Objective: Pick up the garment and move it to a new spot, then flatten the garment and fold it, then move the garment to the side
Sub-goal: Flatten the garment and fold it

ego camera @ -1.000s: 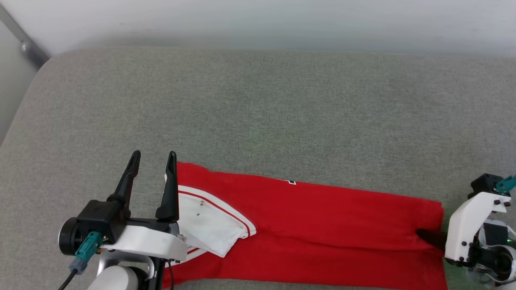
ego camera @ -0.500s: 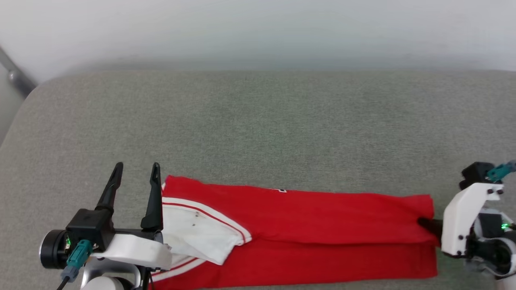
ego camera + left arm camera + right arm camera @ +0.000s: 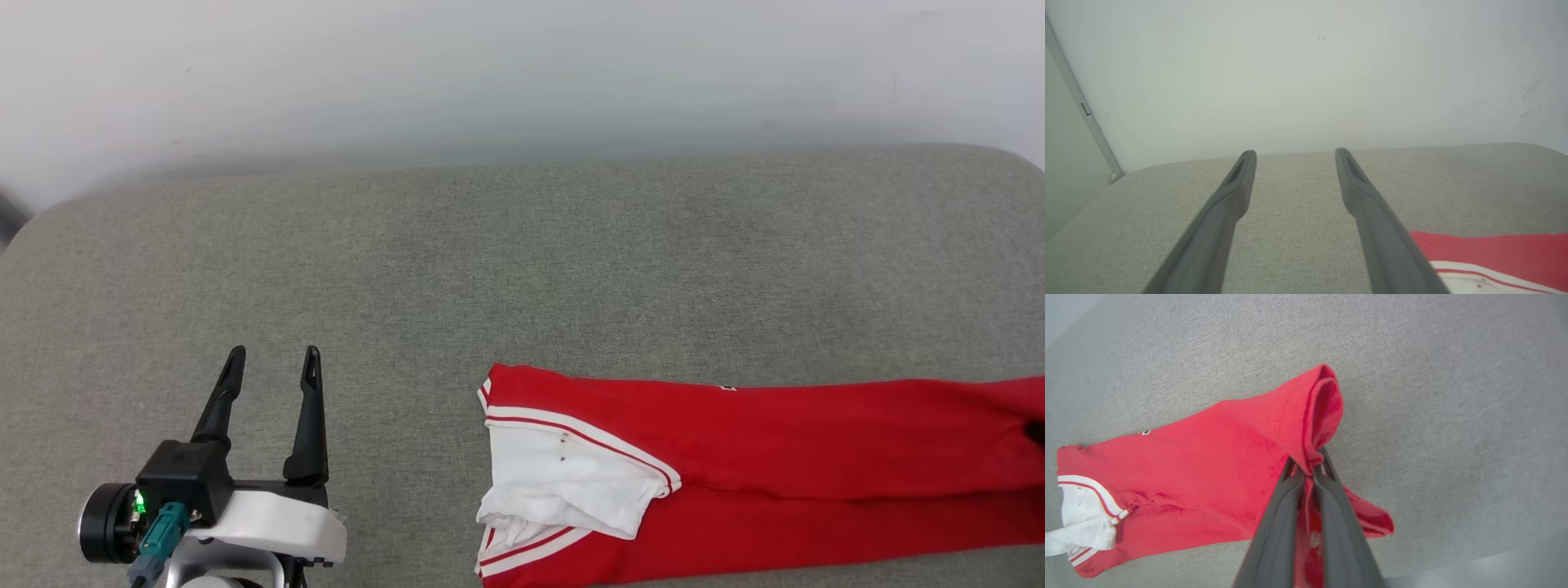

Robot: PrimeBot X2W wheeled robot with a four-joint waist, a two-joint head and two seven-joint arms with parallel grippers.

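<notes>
Here, at far left, the left pincer [image 3: 274, 353] hangs high over the grey cloth-covered counter [image 3: 522, 269], fingers spread wide and empty, well apart from the cloth. To its right lies the garment [image 3: 775, 441], folded lengthwise into a long red strip along the near edge of the counter. Its left end carries a white sleeve [image 3: 563, 482], rumpled and lying on top, bordered by red-and-white trim [image 3: 571, 425]. The red body runs on flat to the right. At the far right end the right pincer [image 3: 1308, 465] is pressed together on a bunched piece of the hem, which rises off the counter into a small peak.

Handling, as judged: the cloth is soft, light and limp. It will likely sag and trail from any single hold, and its stacked layers may slide apart. The hem end or a corner is the soundest place to grip, with all layers caught together. A second hold at the sleeve end would help keep the strip straight.

Count: one garment, one sleeve showing, two pincers, one counter.
</notes>
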